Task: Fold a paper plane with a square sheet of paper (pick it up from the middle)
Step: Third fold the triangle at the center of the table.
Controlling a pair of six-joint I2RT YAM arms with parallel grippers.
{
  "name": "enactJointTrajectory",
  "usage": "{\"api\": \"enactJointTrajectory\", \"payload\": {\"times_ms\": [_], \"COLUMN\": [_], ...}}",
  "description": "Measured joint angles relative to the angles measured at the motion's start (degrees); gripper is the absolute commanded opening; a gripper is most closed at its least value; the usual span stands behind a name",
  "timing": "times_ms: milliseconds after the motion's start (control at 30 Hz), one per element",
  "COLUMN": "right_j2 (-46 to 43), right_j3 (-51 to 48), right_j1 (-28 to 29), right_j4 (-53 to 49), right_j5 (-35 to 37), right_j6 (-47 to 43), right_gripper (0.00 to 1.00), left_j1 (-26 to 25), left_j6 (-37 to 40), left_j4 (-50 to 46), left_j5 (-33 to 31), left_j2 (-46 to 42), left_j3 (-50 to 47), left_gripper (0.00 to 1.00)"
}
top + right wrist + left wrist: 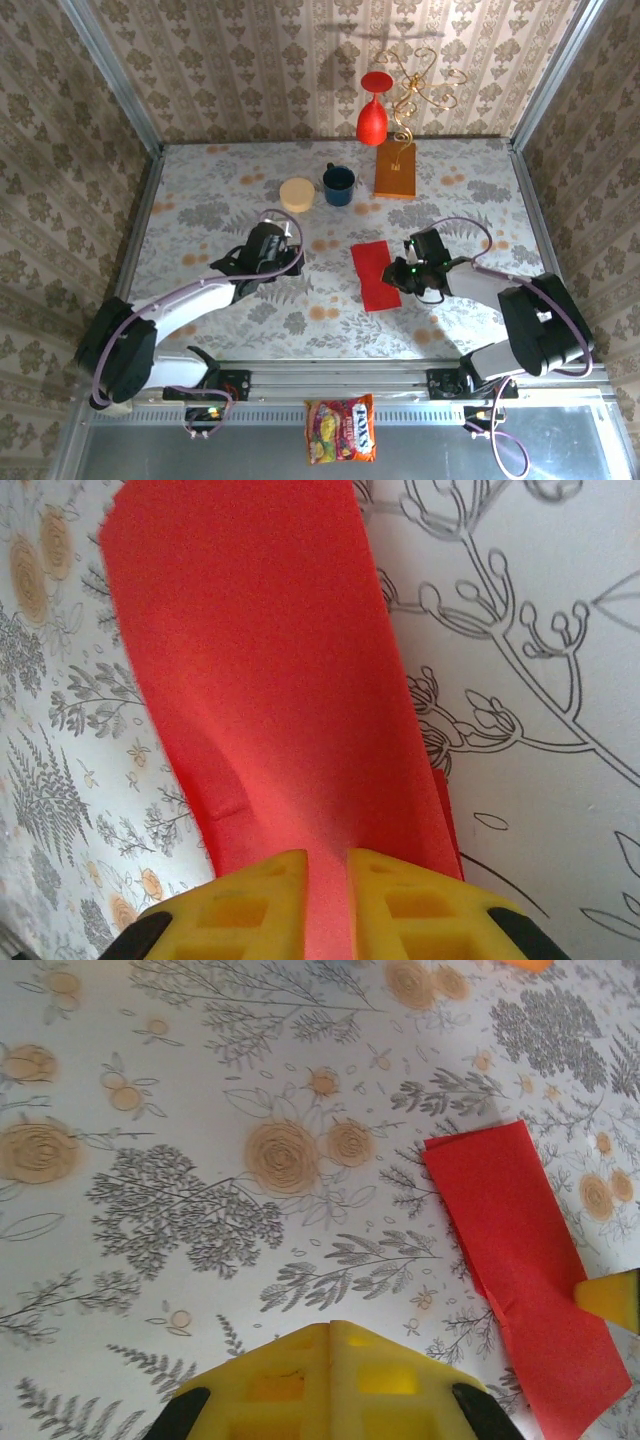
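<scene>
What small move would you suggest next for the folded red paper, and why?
Probably move the left gripper across to pin the red paper on its free side. The right gripper alone is closing over the paper's edge, while the left gripper, shut, hangs over the bare table beside it.

The right gripper (328, 880) is closing over the red paper (250, 650), its two yellow fingers (250, 905) still slightly apart over the sheet's right side. From there the paper runs away as a long folded strip, widening and lying over the flower-patterned desk (520, 630). A short crease marks its left edge just beyond the fingers.
</scene>
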Motion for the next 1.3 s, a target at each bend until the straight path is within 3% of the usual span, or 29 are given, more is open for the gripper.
{"api": "enactJointTrajectory", "payload": {"times_ms": [233,400,667,933,1300], "right_j2": [5.79,9.64,12.87,12.90,12.61], "right_j3": [-4.70,-3.98,-0.57,0.09,0.22], "right_j1": [-0.61,3.54,11.21,11.47,11.52], "right_j4": [17.16,24.30,25.20,24.76,22.99], "right_j5": [-6.80,-8.02,-6.49,-6.36,-6.54], "right_j6": [5.75,9.05,11.74,12.31,10.75], "right_gripper": [0.11,0.11,0.11,0.18,0.12], "left_j1": [-2.10,-3.39,-6.78,-9.01,-6.84], "left_j6": [0.11,0.11,-0.55,-1.88,-2.12], "left_j4": [0.66,0.79,4.31,8.17,11.17], "left_j5": [0.61,1.07,3.23,5.11,4.13], "left_j2": [4.42,6.01,10.64,17.53,22.38], "left_j3": [3.32,5.14,6.82,6.80,3.23], "left_gripper": [0.00,0.00,0.00,0.00,0.00]}}
